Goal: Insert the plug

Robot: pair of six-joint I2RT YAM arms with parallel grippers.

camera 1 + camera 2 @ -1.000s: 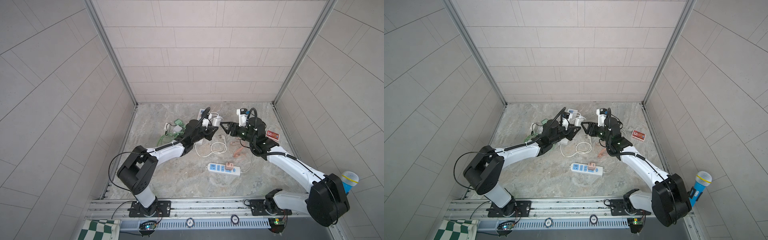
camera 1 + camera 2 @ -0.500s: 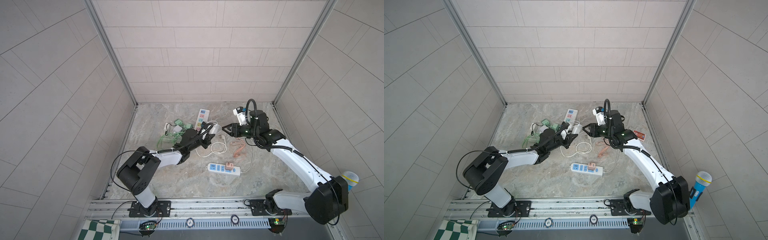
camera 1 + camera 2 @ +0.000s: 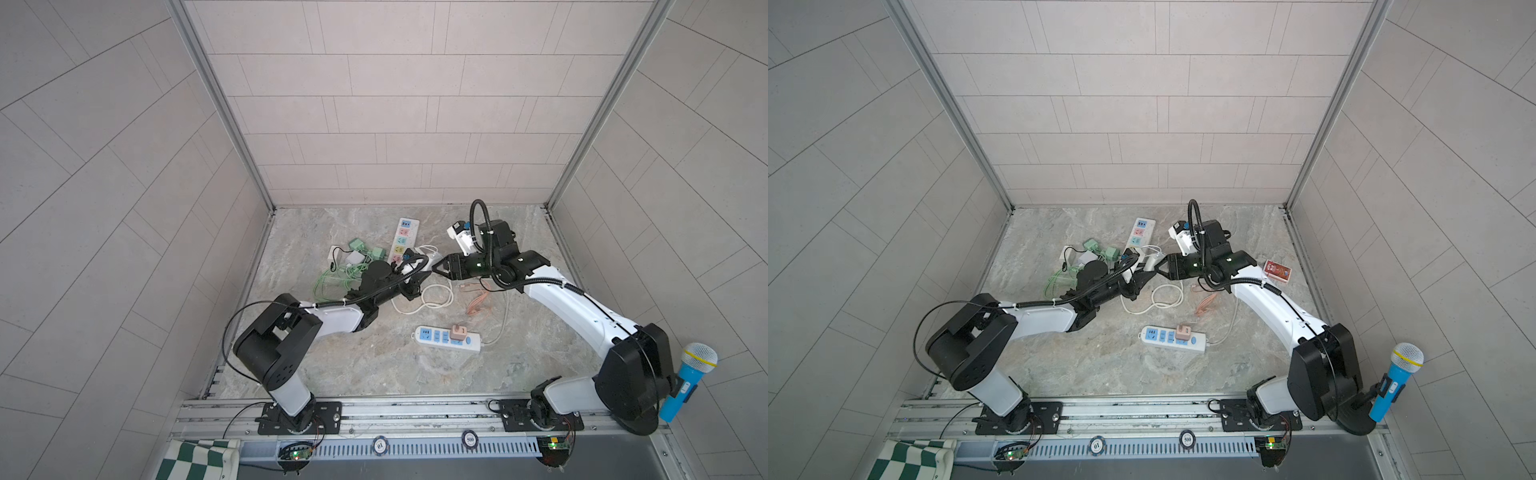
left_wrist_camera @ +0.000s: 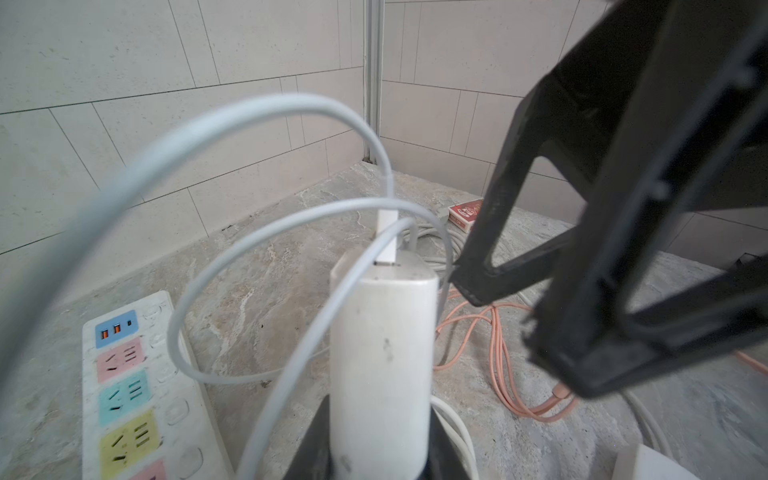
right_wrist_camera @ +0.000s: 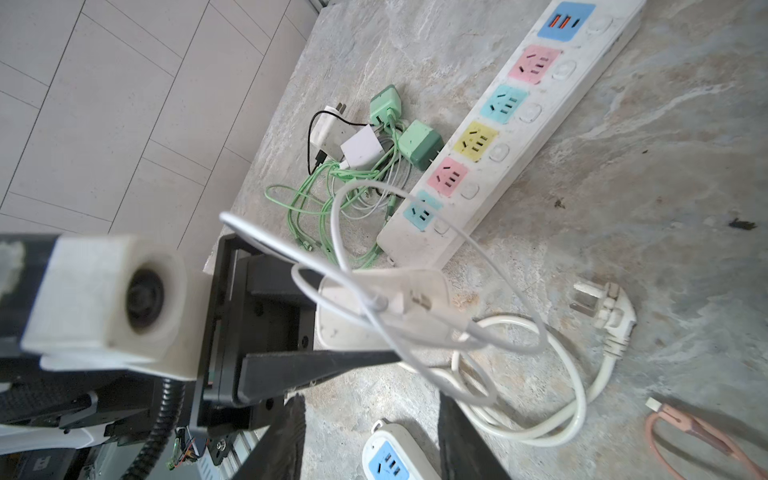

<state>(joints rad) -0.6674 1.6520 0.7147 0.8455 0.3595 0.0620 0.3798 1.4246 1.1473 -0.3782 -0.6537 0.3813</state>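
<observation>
My left gripper [image 3: 417,272] [image 4: 382,461] is shut on a white charger plug [image 4: 384,353] [image 5: 386,307], held above the floor. A white USB cable [image 4: 386,232] is plugged into the charger's far end and loops around it. The long white power strip [image 3: 402,239] [image 4: 137,374] [image 5: 511,137] with coloured sockets lies on the floor just beyond and beside the charger. My right gripper [image 3: 437,270] [image 4: 505,324] [image 5: 372,401] is open, its fingertips beside the charger's far end, with nothing between them. The charger's prongs are hidden.
In both top views a short strip [image 3: 446,337] [image 3: 1173,336] with blue sockets and a pink adapter lies nearer the front. Green chargers and cables [image 3: 365,249], a coiled white cord [image 5: 602,307], a pink cable [image 3: 478,299] and a red card box [image 3: 1277,271] lie around.
My left gripper has pulled back and down with the charger, uncovering the long strip. My right gripper has stayed close to the charger's far end.
</observation>
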